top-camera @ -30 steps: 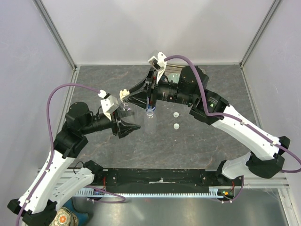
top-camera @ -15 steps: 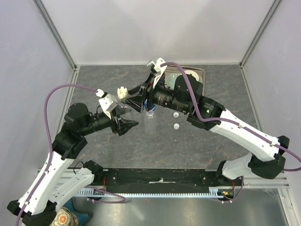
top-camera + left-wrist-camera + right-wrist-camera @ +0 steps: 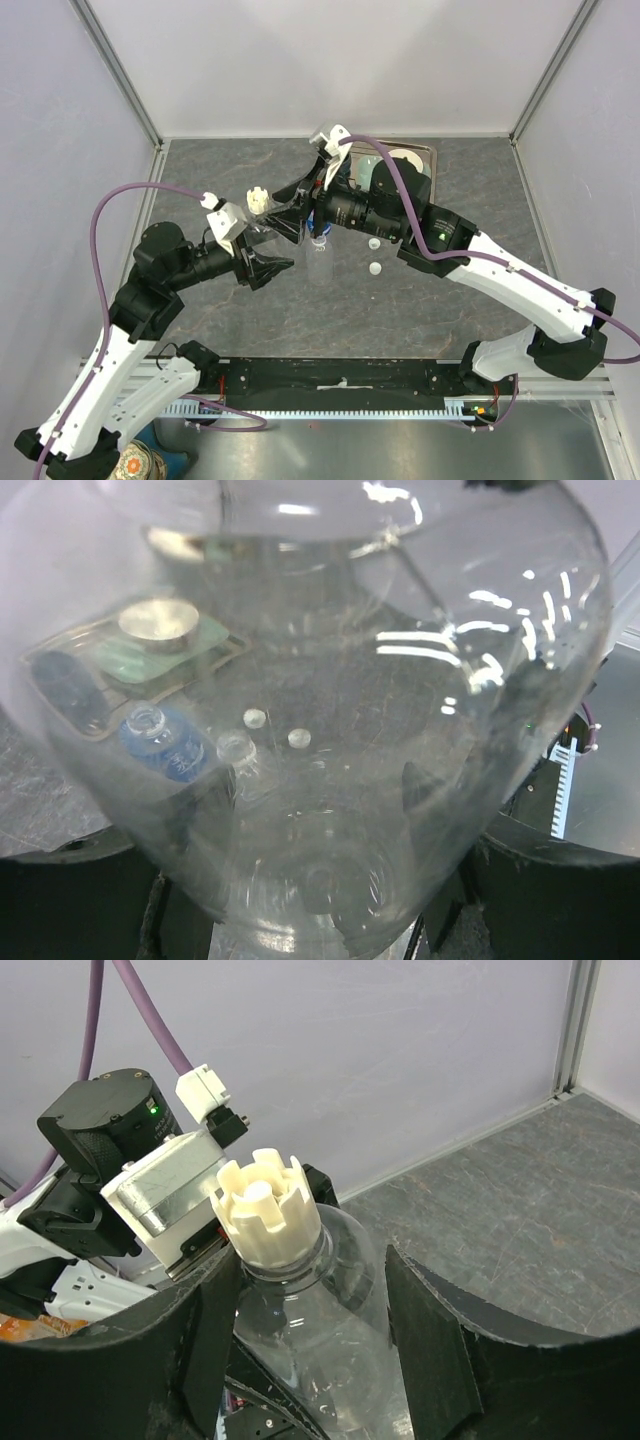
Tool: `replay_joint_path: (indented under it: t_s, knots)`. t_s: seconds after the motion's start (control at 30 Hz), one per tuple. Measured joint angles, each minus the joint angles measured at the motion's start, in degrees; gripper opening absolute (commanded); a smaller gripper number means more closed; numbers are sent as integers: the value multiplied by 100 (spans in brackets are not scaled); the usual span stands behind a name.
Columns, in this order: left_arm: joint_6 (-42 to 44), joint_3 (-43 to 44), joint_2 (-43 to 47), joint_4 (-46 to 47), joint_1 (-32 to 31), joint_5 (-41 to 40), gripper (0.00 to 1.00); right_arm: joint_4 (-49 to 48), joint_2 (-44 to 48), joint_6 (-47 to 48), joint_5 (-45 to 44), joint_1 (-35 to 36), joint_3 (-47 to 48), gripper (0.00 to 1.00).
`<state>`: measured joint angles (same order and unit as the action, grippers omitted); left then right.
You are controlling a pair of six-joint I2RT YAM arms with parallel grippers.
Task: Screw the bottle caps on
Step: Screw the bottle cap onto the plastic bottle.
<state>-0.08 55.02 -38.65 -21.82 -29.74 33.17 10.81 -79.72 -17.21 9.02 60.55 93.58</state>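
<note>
Bottle cap (image 3: 265,1210), cream with a notched crown, seated on the neck of a clear bottle (image 3: 310,1350), held up off the desk (image 3: 220,170) over its left-centre part. Hard to tell how far threaded down. Bottle pinched around its wide body by the left end effector (image 3: 268,252), dark fingers pressed against both sides in the left wrist view, the clear wall filling nearly that whole picture. Right end effector (image 3: 310,1265) spread, one finger on each side of the bottle's shoulder just below the cap. Finger on the picture's left (image 3: 205,1350) close against the plastic, the other (image 3: 430,1350) standing apart from it. Cap itself untouched, above and between them. Left arm reaching in from the near left, right arm reaching across from the near right corner.

Further out, standing on the desk near its centre and just right of the held bottle, a second clear bottle (image 3: 318,265), neck open. Seen through the held bottle from the left wrist, a blue-labelled bottle (image 3: 165,748), upright and also uncapped. Loose on the desk to the right of those bottles, two more caps, one (image 3: 374,243) just beyond the other (image 3: 375,268), apart, neither touching a bottle. At the far edge, right of the middle, a tray (image 3: 432,153), partly hidden by the right arm, with a round white thing (image 3: 408,160) on it.
</note>
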Motion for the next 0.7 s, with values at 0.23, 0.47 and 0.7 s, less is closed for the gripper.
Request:
replay_joint_path:
  t_s: [0.23,0.47,0.7]
  knots:
    - [-2,-177,85,94,2,168,28,116,-317,175,116,72,297,59]
    - [-81,-232,118,-151,37,188,29,181,-448,649,103,177,407,36]
    - [-79,-234,153,-199,28,140,92,208,-409,695,85,197,378,20]
